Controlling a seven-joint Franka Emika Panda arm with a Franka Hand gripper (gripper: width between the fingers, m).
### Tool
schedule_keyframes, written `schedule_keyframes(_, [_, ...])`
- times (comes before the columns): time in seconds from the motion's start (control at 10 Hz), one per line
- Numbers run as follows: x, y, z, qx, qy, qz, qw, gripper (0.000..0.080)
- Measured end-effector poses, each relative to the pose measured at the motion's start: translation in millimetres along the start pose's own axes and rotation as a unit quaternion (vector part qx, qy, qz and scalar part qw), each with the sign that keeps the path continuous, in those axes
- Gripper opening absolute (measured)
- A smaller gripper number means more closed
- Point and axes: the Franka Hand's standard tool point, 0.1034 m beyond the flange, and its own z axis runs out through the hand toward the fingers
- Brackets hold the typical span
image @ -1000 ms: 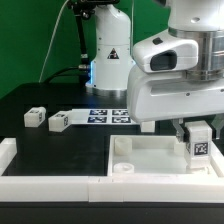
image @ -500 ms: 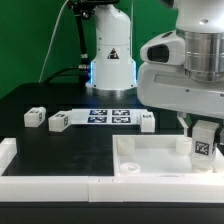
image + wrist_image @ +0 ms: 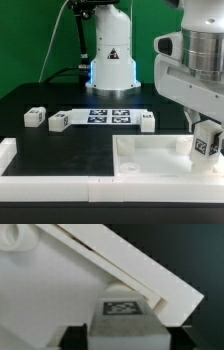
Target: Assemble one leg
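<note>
Well, my hand (image 3: 206, 141) is clamped tight around the leg (image 3: 208, 147), with one finger on each side of it. I hold the leg standing up. A black-and-white tag on it faces the camera in the exterior view. The leg is at about four o'clock in that view, over the near right corner of the big white tray (image 3: 160, 160). I cannot tell if the leg touches the tray or hangs just above it.

In the wrist view, the leg (image 3: 122, 317) shows a tag too. My dark fingers (image 3: 72, 338) hug its sides. The tray (image 3: 50, 291) has a slanted wall just beside the leg, and a round hole (image 3: 14, 241) shows at another corner.

On the black table (image 3: 60, 150), the first spare leg (image 3: 35, 117) and the second spare leg (image 3: 58, 121) lie near each other at about nine o'clock. The marker board (image 3: 110, 114) lies near the middle. The third spare leg (image 3: 147, 122) is just beside its end, at about three o'clock from the board.
</note>
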Motion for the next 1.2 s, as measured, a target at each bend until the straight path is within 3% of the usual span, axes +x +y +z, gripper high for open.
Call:
schedule_keyframes(0.1, [0.0,0.0,0.0,0.000,0.000,-0.023,1.000,0.0475])
schedule_keyframes(0.2, [-0.2,0.7,-0.2,-0.002,0.000,-0.060,0.998,0.0590])
schedule_keyframes(0.3, [-0.6,1.2,-0.2,-0.004,-0.002,-0.110,0.994,0.0590])
schedule_keyframes(0.4, [-0.5,1.3,0.0,-0.004,-0.002,-0.170,0.986,0.0638])
schedule_keyframes(0.6, [-0.1,0.9,-0.2,-0.006,0.002,-0.311,0.950,0.0646])
schedule_keyframes(1.2, [2.2,1.3,-1.8,-0.011,0.006,-0.574,0.819,0.0649])
